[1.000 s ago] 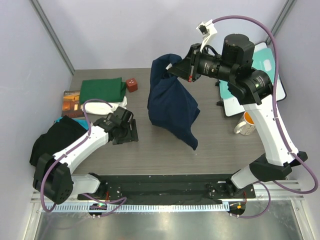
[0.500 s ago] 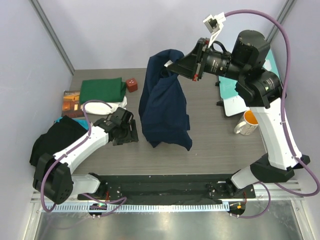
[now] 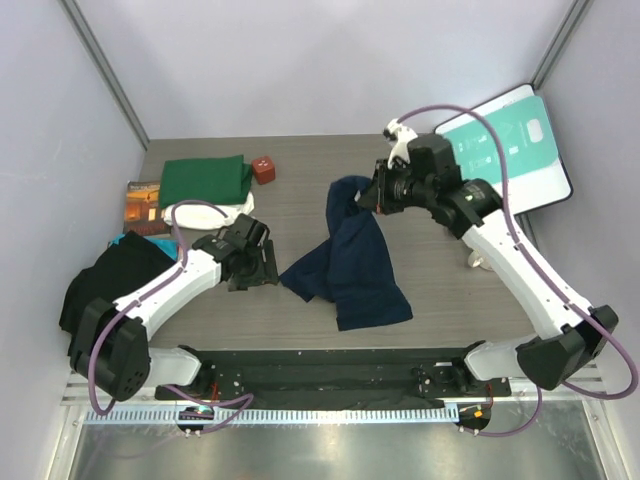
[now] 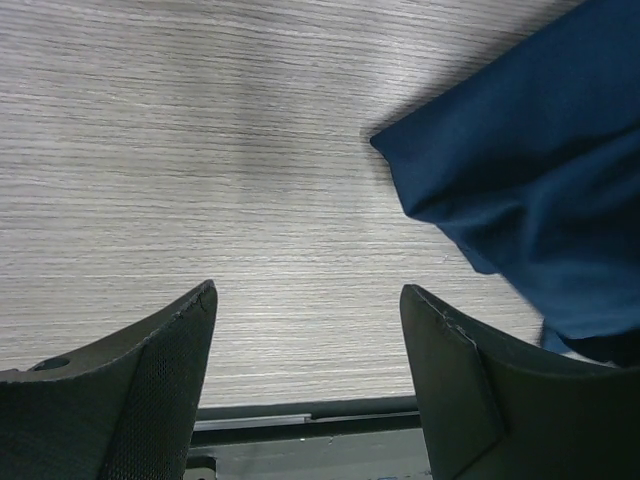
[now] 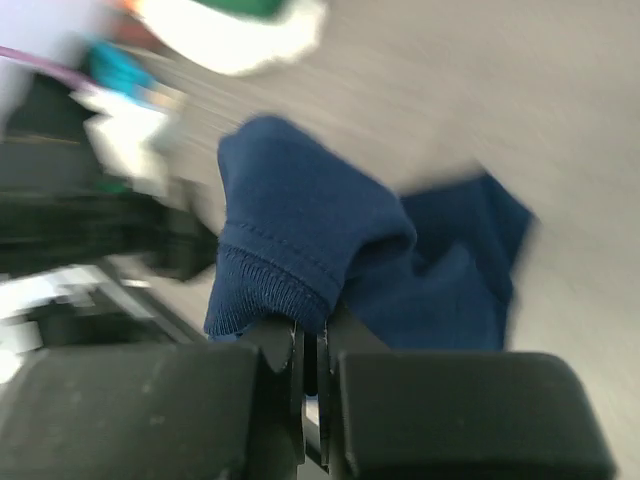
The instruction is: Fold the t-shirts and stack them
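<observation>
The navy t-shirt (image 3: 352, 262) lies crumpled on the table's middle, its upper end lifted. My right gripper (image 3: 372, 195) is shut on its ribbed collar edge (image 5: 270, 280) and holds that end well above the table. My left gripper (image 3: 262, 266) is open and empty, low over the bare wood just left of the shirt's corner (image 4: 520, 190). A folded dark green t-shirt (image 3: 205, 180) lies at the back left on a cream-white t-shirt (image 3: 222, 212).
A small red-brown block (image 3: 264, 168) sits by the green shirt. A brown-orange book (image 3: 143, 198) and a black cloth (image 3: 105, 280) lie at the left edge. A teal-and-white board (image 3: 505, 140) leans at the back right, a white mug (image 3: 478, 262) under the right arm.
My right gripper has come down from high up and lowered the hanging navy shirt, which now spreads on the table. The left arm has not moved.
</observation>
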You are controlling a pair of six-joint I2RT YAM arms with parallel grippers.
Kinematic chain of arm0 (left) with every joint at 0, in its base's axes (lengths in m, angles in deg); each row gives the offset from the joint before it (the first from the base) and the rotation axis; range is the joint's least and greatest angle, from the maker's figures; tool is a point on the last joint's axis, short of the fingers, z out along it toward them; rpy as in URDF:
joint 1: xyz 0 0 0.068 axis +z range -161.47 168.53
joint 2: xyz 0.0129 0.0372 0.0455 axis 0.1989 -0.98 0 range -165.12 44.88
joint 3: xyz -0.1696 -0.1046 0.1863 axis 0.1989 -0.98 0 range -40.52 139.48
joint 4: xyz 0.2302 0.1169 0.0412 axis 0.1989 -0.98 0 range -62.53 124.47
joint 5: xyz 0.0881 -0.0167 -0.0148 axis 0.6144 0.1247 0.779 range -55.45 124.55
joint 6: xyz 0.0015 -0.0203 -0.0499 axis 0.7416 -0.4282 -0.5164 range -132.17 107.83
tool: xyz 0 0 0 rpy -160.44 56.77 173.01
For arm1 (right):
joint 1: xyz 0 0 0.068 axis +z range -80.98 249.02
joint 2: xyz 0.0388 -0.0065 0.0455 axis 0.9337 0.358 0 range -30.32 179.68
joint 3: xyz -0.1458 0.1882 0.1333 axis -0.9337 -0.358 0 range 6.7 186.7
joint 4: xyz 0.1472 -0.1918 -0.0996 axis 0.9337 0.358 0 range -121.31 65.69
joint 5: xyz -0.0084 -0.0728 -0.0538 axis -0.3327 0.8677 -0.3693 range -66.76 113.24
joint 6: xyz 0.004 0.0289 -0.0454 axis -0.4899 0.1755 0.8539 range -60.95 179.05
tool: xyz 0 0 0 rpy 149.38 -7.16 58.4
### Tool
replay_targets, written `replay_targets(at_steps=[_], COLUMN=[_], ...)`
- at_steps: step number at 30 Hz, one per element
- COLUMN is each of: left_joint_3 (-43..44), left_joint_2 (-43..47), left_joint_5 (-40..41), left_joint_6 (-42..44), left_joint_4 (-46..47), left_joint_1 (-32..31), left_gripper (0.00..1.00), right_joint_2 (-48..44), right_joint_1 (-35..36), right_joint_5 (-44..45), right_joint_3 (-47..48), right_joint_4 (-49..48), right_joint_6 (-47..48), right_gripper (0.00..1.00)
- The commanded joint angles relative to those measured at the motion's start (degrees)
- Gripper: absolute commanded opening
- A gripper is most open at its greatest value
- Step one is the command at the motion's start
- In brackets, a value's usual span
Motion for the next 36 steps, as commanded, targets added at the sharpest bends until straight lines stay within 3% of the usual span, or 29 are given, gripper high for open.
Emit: replay_targets(at_steps=[1, 9, 10, 11, 13, 16, 25, 29, 36], left_joint_3=[1.3, 3.8, 3.9, 4.0, 4.5, 5.0, 3.9, 3.6, 3.5], left_joint_2=[-1.5, -4.5, -4.8, -5.1, -5.6, -6.3, -6.8, -7.4, -7.4], left_joint_5=[-0.6, -2.1, -2.2, -2.4, -2.6, -2.8, -2.7, -3.4, -3.4], left_joint_6=[-0.2, 0.1, 0.1, 0.2, 0.2, 0.3, 0.3, 0.0, 0.1], left_joint_4=[1.5, 1.8, 1.8, 1.9, 2.0, 2.0, 2.6, 3.4, 3.4], left_joint_1=[0.3, 0.3, 0.3, 0.3, 0.3, 0.3, 0.3, 0.2, 0.2], left_gripper=[0.74, 0.74, 0.74, 0.74, 0.73, 0.73, 0.73, 0.73, 0.73], right_joint_2=[-0.9, 0.4, 0.8, 1.1, 2.0, 1.7, -8.3, -8.4, -0.7], right_joint_1=[-0.7, -1.5, -1.5, -1.7, -2.2, -2.8, -2.9, -2.9, -2.8], right_joint_5=[12.4, 20.2, 21.4, 22.4, 26.0, 30.9, 36.8, 32.1, 22.6], right_joint_3=[-9.1, -22.8, -23.6, -24.9, -25.6, -25.6, -18.1, -16.5, -14.7], right_joint_4=[0.8, 2.9, 3.2, 3.4, 4.7, 6.2, 7.1, 4.4, 0.7], right_joint_6=[0.2, -3.4, -3.7, -3.7, -3.9, -4.0, -0.6, 2.3, 6.9], right_gripper=[0.02, 0.07, 0.11, 0.28, 0.32, 0.48, 0.54, 0.56, 0.59])
